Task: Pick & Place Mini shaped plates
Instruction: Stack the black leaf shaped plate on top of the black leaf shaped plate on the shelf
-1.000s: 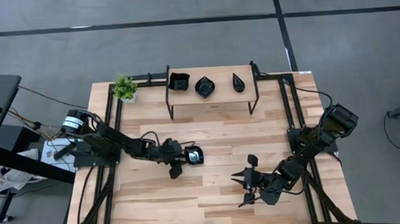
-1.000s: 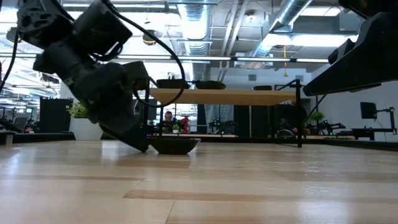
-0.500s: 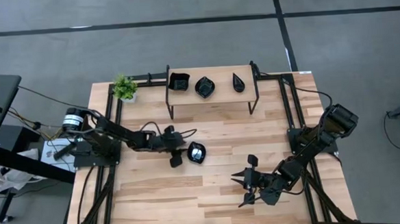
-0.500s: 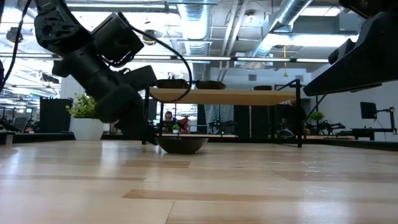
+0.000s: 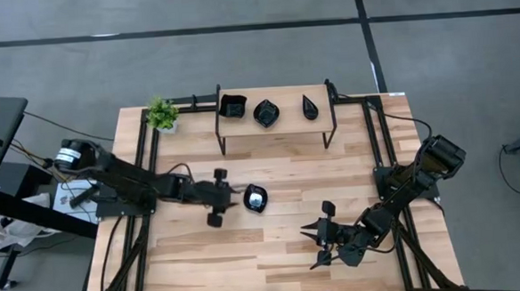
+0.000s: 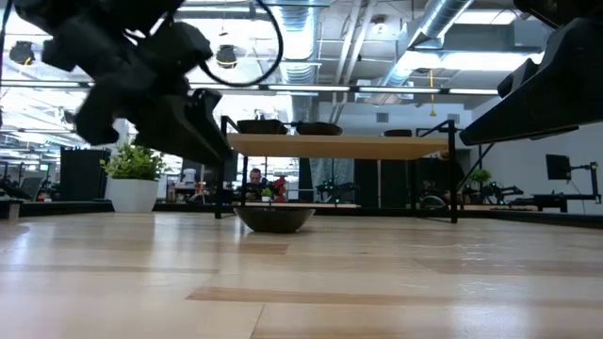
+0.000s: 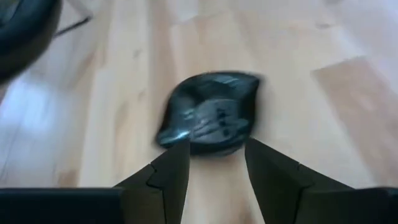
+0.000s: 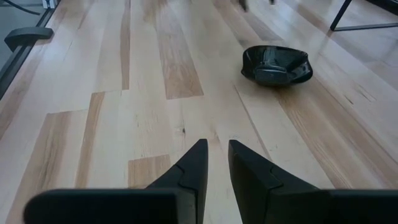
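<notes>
1. The desk [image 5: 283,251] is showing light wood planks with wide bare stretches along its near edge and through the middle. A dark frame is running along its left and right edges.

2. A small shelf [image 5: 277,128] on thin dark legs is standing at the far edge. It is carrying three glossy black mini plates: a square one [image 5: 232,105], a rounded flower one [image 5: 266,113] and a teardrop one [image 5: 309,107].

3. A green potted plant [image 5: 161,114] is sitting at the far left corner, just beside the shelf.

4. A fourth plate [image 5: 256,198], glossy black and rounded, is lying alone on the wood near the desk's centre. In the low view it is reading as a shallow bowl [image 6: 274,218], upright and flat on the planks.

5. The left claw [image 5: 218,198] is hanging on the left-edge side of that plate, near it but apart. Its fingers [image 7: 166,177] are partly open and gripping nothing; the plate [image 7: 208,112] is lying just past the tips.

6. The right claw [image 5: 323,234] is waiting by the near right part of the desk, well apart from the plate [image 8: 277,65]. Its fingers [image 8: 189,167] are standing only narrowly parted, empty, over bare wood.
</notes>
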You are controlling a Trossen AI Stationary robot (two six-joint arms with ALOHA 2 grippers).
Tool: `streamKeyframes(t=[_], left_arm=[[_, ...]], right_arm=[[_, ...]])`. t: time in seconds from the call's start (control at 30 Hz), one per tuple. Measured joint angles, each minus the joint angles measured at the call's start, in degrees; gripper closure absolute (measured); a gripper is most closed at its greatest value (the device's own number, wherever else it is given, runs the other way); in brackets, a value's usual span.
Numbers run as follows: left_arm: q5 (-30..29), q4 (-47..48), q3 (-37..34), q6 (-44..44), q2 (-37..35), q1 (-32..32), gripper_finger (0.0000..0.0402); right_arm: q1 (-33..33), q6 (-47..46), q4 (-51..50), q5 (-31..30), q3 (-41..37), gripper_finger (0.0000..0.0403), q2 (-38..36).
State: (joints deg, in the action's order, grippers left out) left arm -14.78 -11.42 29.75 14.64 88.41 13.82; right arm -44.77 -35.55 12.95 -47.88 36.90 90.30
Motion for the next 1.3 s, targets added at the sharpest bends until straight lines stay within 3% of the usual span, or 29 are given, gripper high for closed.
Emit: streamKeyframes(t=[0.2, 0.47, 0.87, 1.3], left_arm=[[-1.21, -0.20, 3.73, 2.94, 4.05, 5.33, 0.0243], [-1.86, -0.57, 10.95, 2.87, 13.89, 6.04, 0.0243], [-0.24, -1.10, 11.73, -0.45, 21.15, 5.69, 0.0243], [-1.75, -2.12, 11.73, -0.56, 22.35, 3.39, 0.0243]], right_arm=[[0.02, 0.00, -0.02, 0.02, 0.01, 0.0343, 0.00], [0.07, 0.00, 0.07, 0.04, 0.01, 0.0343, 0.00], [0.07, 0.00, 0.17, 0.04, 0.00, 0.0343, 0.00], [0.07, -0.02, 0.24, 0.06, -0.02, 0.0343, 0.00]])
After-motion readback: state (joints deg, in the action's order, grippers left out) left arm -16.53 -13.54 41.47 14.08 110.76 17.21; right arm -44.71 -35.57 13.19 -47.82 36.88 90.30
